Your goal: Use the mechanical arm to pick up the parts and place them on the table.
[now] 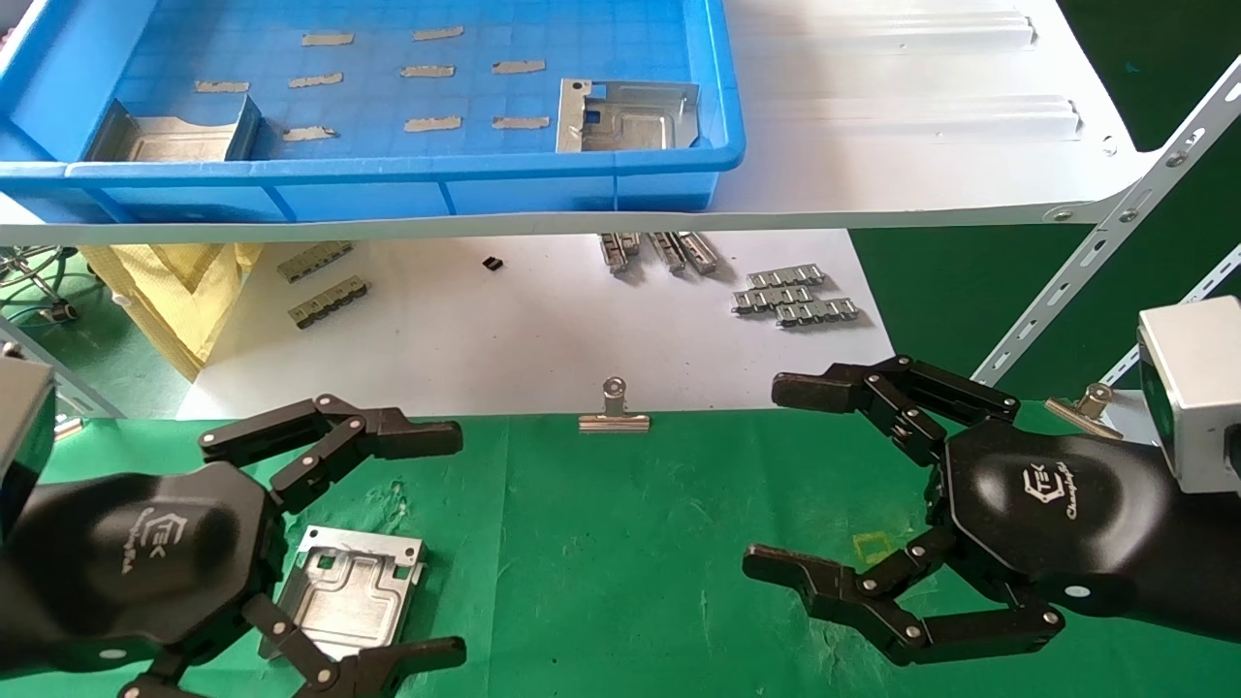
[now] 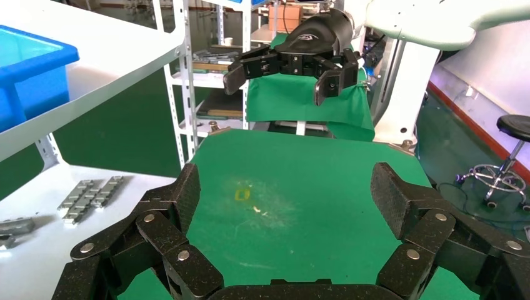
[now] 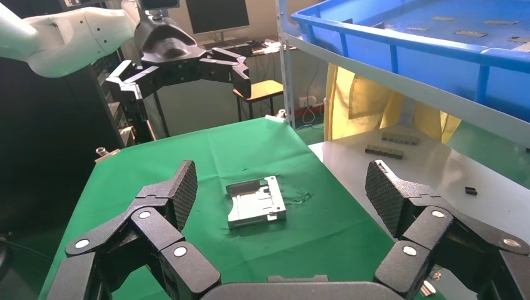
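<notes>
Three stamped metal parts on my feeds. One part (image 1: 351,588) lies flat on the green bench (image 1: 620,543), under my left claw (image 1: 427,548); it also shows in the right wrist view (image 3: 256,201), alone on the cloth. The other two sit in the blue tray (image 1: 407,184) on the white shelf (image 1: 921,126) beyond the bench: one part (image 1: 625,116) at the tray's near-right corner, one part (image 1: 175,134) at its near-left corner. Small grey strips (image 1: 427,72) are scattered over the tray floor.

Left claw: fingers spread wide, holding nothing. It hangs over the bench's left side with the part on the cloth beside its lower finger; that finger is well above it, not touching it. In the left wrist view its fingertips (image 2: 184,197) are well apart with only green cloth between them.

Right claw (image 1: 776,480): also spread wide, empty, hovering over the bench's right side, well apart from the part on the cloth. In the right wrist view its fingertips (image 3: 182,187) frame that part from a distance.

Beyond the bench's far edge, a silver binder clip (image 1: 614,412) grips the cloth, a second clip (image 1: 1086,405) is at the far-right corner. White sheet (image 1: 504,330) behind the bench carries ridged grey strips (image 1: 795,296) and a small black piece (image 1: 493,262). Yellow square mark (image 1: 873,546) on the bench sits near the right claw.
</notes>
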`<state>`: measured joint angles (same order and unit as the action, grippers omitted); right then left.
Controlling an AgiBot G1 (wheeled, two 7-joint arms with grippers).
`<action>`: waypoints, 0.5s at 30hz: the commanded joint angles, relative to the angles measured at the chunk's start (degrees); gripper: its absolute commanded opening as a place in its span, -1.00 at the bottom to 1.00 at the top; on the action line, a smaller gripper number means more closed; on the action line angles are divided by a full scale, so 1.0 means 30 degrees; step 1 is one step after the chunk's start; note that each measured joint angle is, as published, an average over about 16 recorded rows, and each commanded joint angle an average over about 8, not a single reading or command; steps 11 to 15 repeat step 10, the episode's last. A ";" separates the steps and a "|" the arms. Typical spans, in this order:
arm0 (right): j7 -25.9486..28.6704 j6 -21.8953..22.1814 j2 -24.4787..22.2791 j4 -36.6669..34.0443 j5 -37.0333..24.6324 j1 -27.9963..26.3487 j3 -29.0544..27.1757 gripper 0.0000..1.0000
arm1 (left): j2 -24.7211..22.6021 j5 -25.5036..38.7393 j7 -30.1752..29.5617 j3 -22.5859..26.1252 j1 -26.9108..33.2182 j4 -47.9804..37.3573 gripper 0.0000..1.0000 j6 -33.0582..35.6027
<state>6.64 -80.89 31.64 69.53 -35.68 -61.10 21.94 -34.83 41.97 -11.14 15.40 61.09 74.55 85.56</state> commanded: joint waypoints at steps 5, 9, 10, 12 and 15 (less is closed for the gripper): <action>0.0000 0.0000 0.0000 0.0000 0.0000 0.0000 0.0000 1.00 | -0.0026 -0.0006 0.0055 0.0086 0.0065 -0.0138 1.00 0.0014; 0.0000 0.0000 0.0000 0.0000 0.0000 0.0000 0.0000 1.00 | -0.0032 -0.0010 0.0071 0.0114 0.0087 -0.0179 1.00 0.0017; 0.0000 0.0000 0.0000 0.0000 0.0000 0.0000 0.0000 1.00 | -0.0033 -0.0011 0.0073 0.0118 0.0090 -0.0185 1.00 0.0018; 0.0000 0.0000 0.0000 0.0000 0.0000 0.0000 0.0000 1.00 | -0.0033 -0.0011 0.0073 0.0118 0.0090 -0.0185 1.00 0.0018; 0.0000 0.0000 0.0000 0.0000 0.0000 0.0000 0.0000 1.00 | -0.0033 -0.0011 0.0073 0.0118 0.0090 -0.0185 1.00 0.0018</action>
